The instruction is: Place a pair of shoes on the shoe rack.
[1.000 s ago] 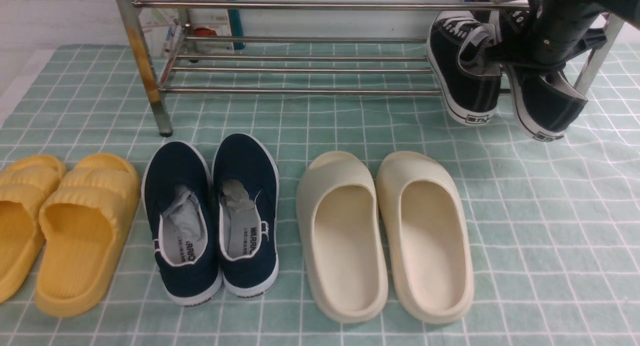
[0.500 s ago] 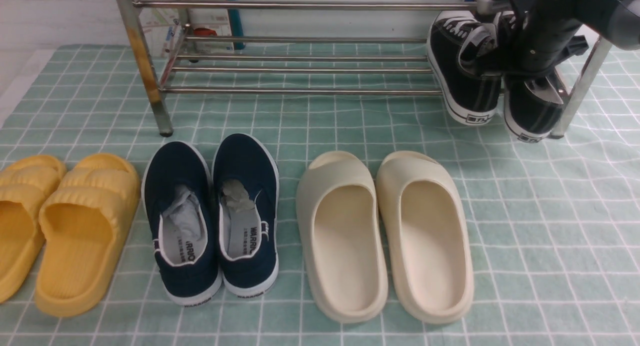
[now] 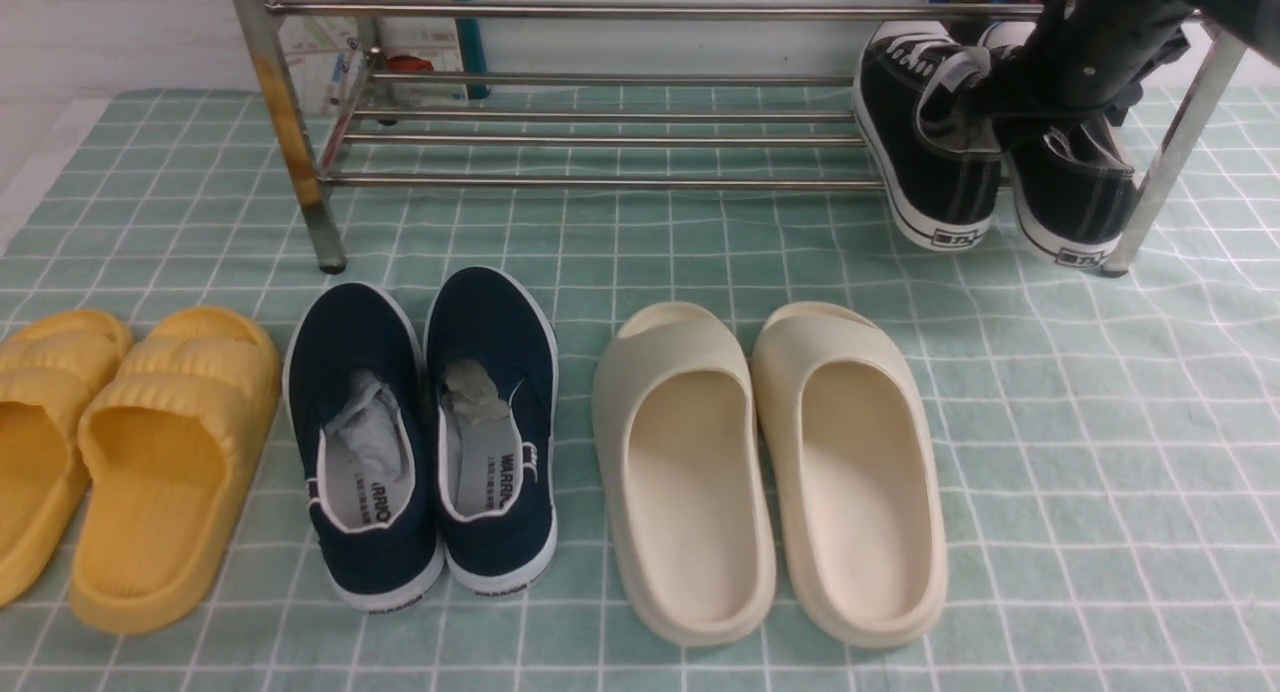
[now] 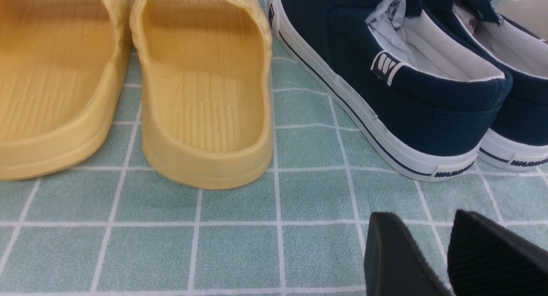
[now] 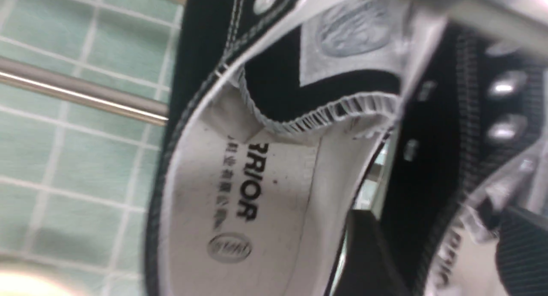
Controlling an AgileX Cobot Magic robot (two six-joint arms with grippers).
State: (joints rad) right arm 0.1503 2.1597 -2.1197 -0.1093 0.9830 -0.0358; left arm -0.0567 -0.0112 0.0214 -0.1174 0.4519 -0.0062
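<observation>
Front view: the pair of shoes [image 3: 945,167] sits at the right end of the shoe rack [image 3: 600,182], on its lower shelf. The toes point in and the heels jut out over the front bar. My right end effector [image 3: 1045,102] hangs right at their collars. The placing looks done to me, and I judge that only lifting clear is left.

Left wrist view: my left end effector [image 4: 424,221] is low over the table [image 4: 171,244], fingers slightly apart and empty, near the navy slip-ons [image 4: 428,112] and the yellow slides [image 4: 205,116].

Right wrist view, blurred: the fingers [image 5: 368,253] stand wide, with one side of the right sneaker's collar between them, and I see neither pad pressing. The shoes are black canvas with white stitching, metal eyelets and a pale insole with printed branding.
</observation>
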